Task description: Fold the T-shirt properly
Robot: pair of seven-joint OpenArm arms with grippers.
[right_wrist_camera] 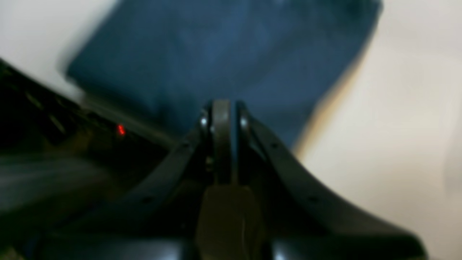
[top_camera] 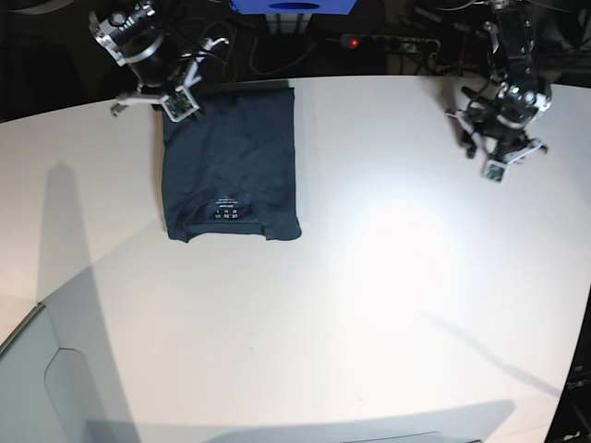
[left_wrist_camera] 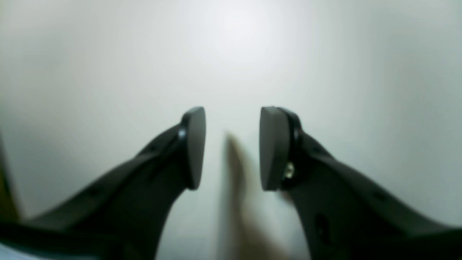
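Base view, left to right. Right gripper (top_camera: 175, 100) at ten o'clock of the white table (top_camera: 388, 305) — jaws pressed together, over the far left corner of the T-shirt (top_camera: 229, 157); whether cloth is pinched, cannot tell. Blue box (top_camera: 294, 5) and a power strip (top_camera: 383, 41) with a red light sit beyond the far edge. T-shirt lies folded into a rectangle, long axis twelve-to-six, white label toward six. Left gripper (left_wrist_camera: 232, 148) at two o'clock — jaws apart, holding nothing, over bare table.

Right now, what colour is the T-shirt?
Dark navy blue T-shirt, plain; clearest in the base view.
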